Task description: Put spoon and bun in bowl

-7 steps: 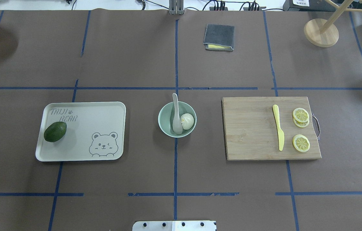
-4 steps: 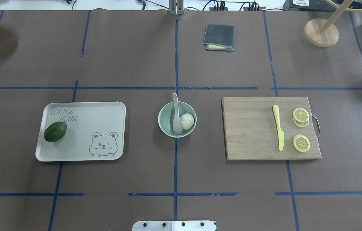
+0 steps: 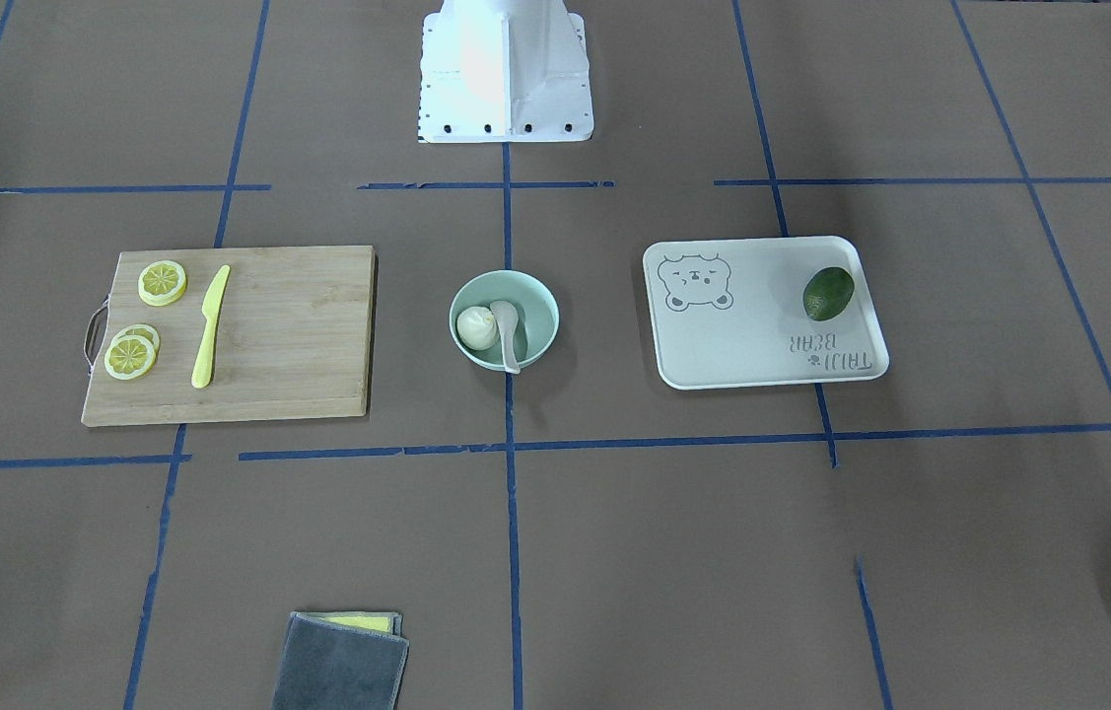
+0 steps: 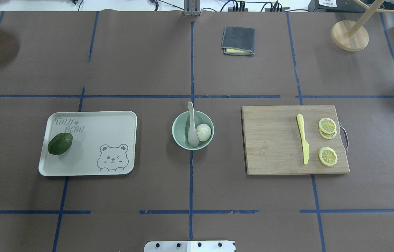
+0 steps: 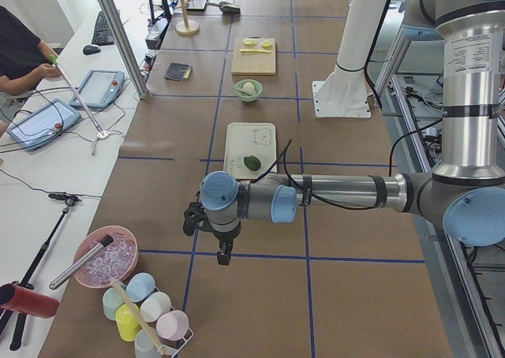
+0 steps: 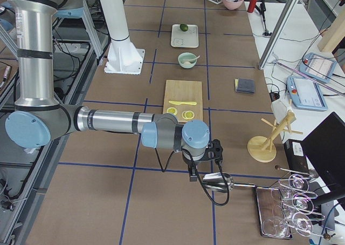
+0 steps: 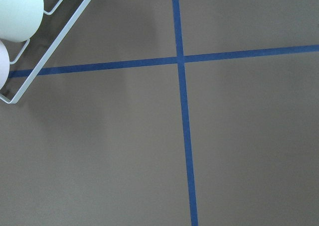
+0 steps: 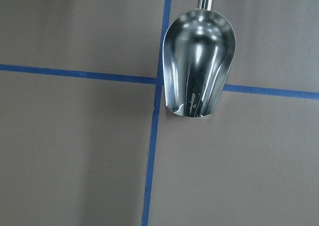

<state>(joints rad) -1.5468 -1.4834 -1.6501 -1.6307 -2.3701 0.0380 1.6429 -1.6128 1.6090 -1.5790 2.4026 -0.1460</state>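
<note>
Nothing has moved since the earlier pictures. The bowl, the spoon and the bun sit just where they were.

Closest to the robot is its white base plate (image 4: 190, 246). Next comes the middle row. The mint-green bowl (image 4: 179, 130) stands at the table's middle. The spoon (image 4: 192, 129) lies in it, with its scoop end down inside and its handle poking out over the far rim. The bun (image 4: 203, 132) sits inside too, on the spoon's right, and looks to be touching it. To the left is the bear tray (image 4: 113, 120) with the avocado (image 4: 60, 143). To the right is the cutting board (image 4: 270, 140) with the yellow knife (image 4: 302, 140) and lemon slices (image 4: 327, 155). Farther back lies a folded grey cloth (image 4: 238, 39).

Way out at the table's ends are the arms. The left gripper (image 5: 224, 254) hangs over bare table. The right gripper (image 6: 192, 174) hangs over a shiny metal scoop (image 8: 199, 71). I cannot tell how the jaws of either one stand.

I think the job is done. The best thing now is to keep both arms well away from the bowl. The spoon's handle sticks out, so a bump could tip it.
</note>
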